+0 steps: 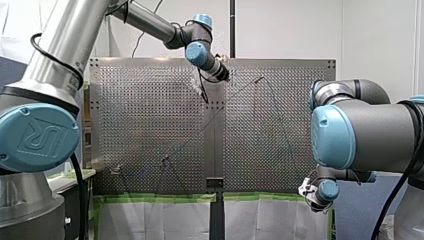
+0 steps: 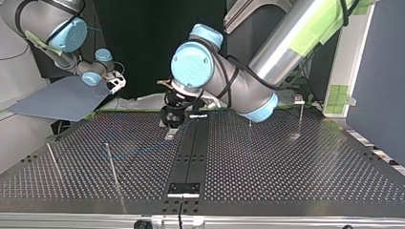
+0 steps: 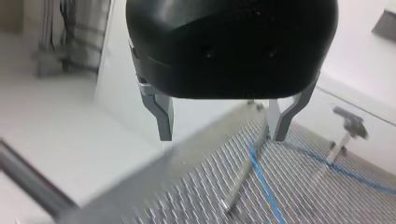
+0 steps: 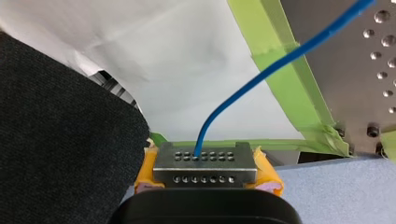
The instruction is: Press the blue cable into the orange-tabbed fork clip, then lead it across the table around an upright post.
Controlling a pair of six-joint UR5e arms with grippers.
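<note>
- Off the table's edge, at the top view's left, my right gripper [image 4: 204, 163] is clamped on the blue cable [image 4: 261, 74]. The cable comes out from between its yellow-padded fingers.
- From that grip the cable rises and bends over toward the perforated table [image 2: 286, 181], passing above the green tape [image 4: 280, 60] along the table's rim.
- A blue-grey sheet [image 2: 67, 98] lies beside the table under my right gripper.
- Near the table's middle strip in the top view, my left gripper [image 3: 222, 137] hangs high over the holes. Its metal fingers [image 3: 163, 116] are spread wide with nothing between them.
- Below my left gripper, the cable lies on the table and runs close by a thin metal post [image 3: 243, 179]. I cannot tell whether it touches the post.
- A second post carrying a small fitting [image 3: 348, 126] stands further along the cable. I cannot make out what kind of clip it is.
</note>
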